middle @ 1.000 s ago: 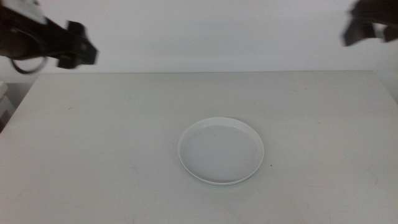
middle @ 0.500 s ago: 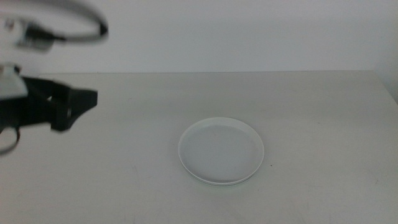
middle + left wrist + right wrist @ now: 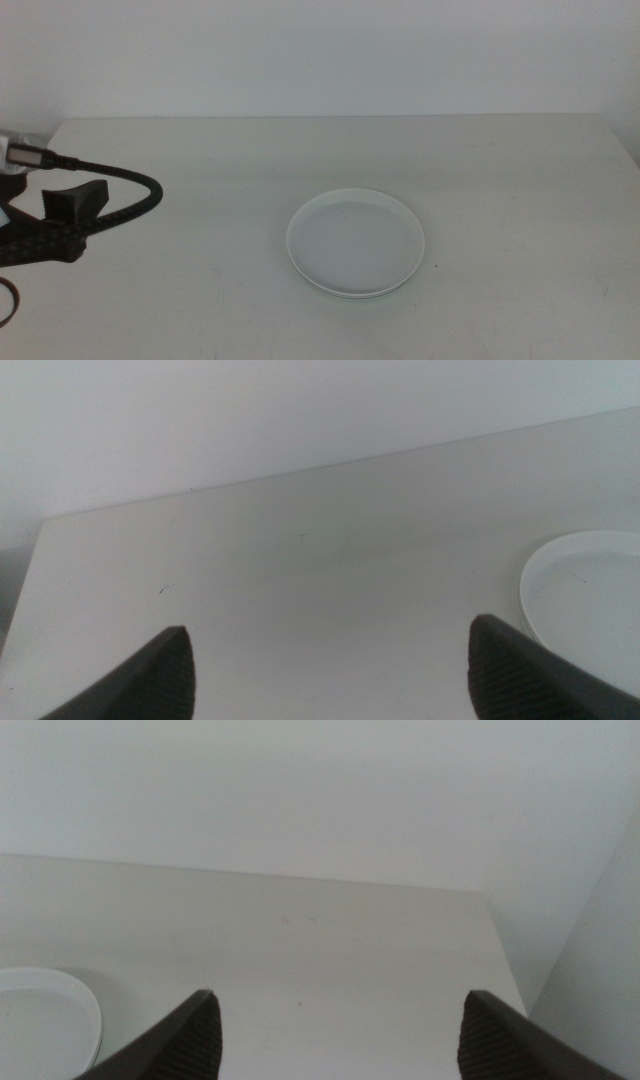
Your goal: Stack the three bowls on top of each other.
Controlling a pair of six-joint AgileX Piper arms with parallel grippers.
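A white bowl (image 3: 355,240) sits at the table's centre, and a thin second rim shows under its near edge, so it rests on at least one other dish. No green or grey-blue bowl can be made out apart from that. My left gripper (image 3: 70,222) is high above the table at the left edge, well clear of the stack. Its wrist view shows the jaws of the left gripper (image 3: 330,685) wide open and empty, with the white bowl (image 3: 585,595) off to one side. My right gripper (image 3: 340,1045) is out of the middle view, open and empty, and the white bowl (image 3: 40,1020) is only partly in its view.
The pale table (image 3: 500,170) ends at a back edge below a plain white wall. A black cable (image 3: 130,195) loops over the left arm. The table's right edge (image 3: 505,970) drops off beside the right gripper.
The left arm has dropped from the upper left corner to the left edge. The right arm, seen top right a second ago, has left the middle view. The bowls have not moved.
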